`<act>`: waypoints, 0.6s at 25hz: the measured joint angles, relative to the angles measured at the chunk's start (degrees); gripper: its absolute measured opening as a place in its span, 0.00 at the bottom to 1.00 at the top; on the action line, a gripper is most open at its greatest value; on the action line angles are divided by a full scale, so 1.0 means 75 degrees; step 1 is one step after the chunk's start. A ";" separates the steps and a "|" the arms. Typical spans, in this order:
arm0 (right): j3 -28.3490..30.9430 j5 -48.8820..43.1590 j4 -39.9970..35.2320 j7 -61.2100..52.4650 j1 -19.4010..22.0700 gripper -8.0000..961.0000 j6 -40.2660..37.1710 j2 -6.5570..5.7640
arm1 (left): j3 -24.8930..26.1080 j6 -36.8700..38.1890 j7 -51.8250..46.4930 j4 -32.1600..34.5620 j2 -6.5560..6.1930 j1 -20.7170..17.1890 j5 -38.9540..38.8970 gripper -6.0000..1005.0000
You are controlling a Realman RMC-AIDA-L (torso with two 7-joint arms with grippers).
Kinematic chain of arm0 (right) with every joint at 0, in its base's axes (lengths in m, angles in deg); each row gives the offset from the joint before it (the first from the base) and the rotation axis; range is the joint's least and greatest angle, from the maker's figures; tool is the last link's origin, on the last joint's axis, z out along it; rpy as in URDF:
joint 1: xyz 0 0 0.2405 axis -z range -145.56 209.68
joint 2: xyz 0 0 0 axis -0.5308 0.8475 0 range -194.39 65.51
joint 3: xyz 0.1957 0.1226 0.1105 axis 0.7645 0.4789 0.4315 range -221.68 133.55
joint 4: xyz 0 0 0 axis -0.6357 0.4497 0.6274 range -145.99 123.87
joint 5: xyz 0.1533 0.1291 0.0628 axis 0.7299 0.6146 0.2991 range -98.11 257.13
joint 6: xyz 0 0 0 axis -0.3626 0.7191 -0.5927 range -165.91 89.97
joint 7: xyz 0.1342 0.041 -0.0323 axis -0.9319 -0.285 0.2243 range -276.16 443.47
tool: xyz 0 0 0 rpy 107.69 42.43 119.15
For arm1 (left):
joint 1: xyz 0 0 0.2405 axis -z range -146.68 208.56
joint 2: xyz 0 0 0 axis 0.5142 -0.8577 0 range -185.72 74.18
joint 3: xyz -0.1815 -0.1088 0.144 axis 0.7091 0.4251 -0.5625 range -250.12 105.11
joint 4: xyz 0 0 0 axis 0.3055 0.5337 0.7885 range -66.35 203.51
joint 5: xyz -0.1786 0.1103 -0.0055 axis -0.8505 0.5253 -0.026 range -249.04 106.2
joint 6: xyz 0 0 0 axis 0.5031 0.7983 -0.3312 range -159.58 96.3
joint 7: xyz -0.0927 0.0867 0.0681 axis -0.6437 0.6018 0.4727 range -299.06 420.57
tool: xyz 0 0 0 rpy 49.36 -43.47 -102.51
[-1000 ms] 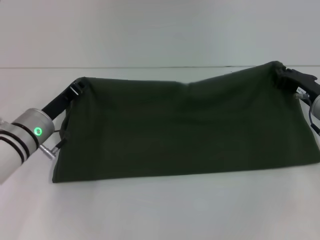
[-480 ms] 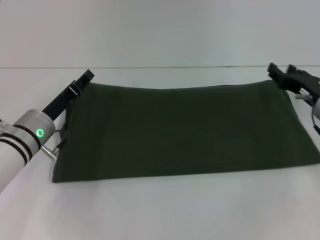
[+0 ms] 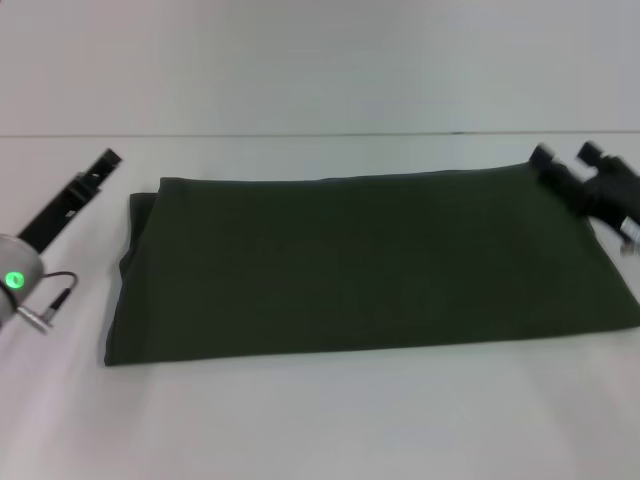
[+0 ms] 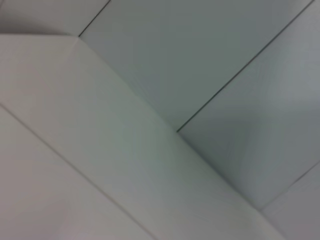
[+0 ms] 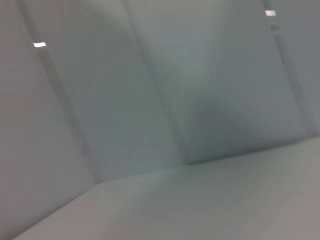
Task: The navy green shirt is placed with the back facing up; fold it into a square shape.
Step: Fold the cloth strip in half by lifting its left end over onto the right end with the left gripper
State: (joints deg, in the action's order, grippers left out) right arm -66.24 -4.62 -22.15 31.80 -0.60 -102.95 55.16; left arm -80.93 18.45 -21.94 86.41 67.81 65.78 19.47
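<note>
Jaws: right gripper (image 3: pixel 567 162) spread and empty at the far right corner of the navy green shirt (image 3: pixel 370 262); left gripper (image 3: pixel 98 166) clear of the cloth, can't tell its jaws. Shirt lies flat on the table (image 3: pixel 320 420) as a wide rectangle, so I'd say one fold done, side folds left to reach a square

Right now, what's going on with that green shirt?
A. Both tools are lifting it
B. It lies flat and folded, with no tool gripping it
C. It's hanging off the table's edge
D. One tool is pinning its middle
B: the shirt lies flat on the table, the left tool off to its side, the right tool open at its far corner.
</note>
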 joint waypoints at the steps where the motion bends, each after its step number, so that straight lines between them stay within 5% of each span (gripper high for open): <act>1: -0.0397 -0.0036 -0.0109 0.0013 0.0130 0.88 -0.0357 -0.0012 | -0.0129 0.0253 -0.0318 0.0112 -0.0044 -0.0123 0.0116 0.75; 7: -0.2452 -0.1103 -0.0730 -0.0032 0.0525 0.89 -0.1742 -0.0017 | -0.1104 0.2479 -0.2769 0.1313 -0.0223 -0.0814 0.1917 0.73; 11: -0.2867 -0.1913 -0.0747 -0.0028 0.0538 0.89 -0.2035 0.0009 | -0.1167 0.3737 -0.4729 0.2464 -0.0327 -0.1206 0.3779 0.74; 15: -0.2943 -0.2225 -0.0703 0.0048 0.0536 0.89 -0.2007 0.0044 | -0.0846 0.4525 -0.5633 0.2939 -0.0445 -0.1479 0.4570 0.74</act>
State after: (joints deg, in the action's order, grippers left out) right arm -88.31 -21.31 -27.42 32.16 3.42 -118.00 55.50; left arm -87.27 52.39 -64.19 108.45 64.48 54.68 53.74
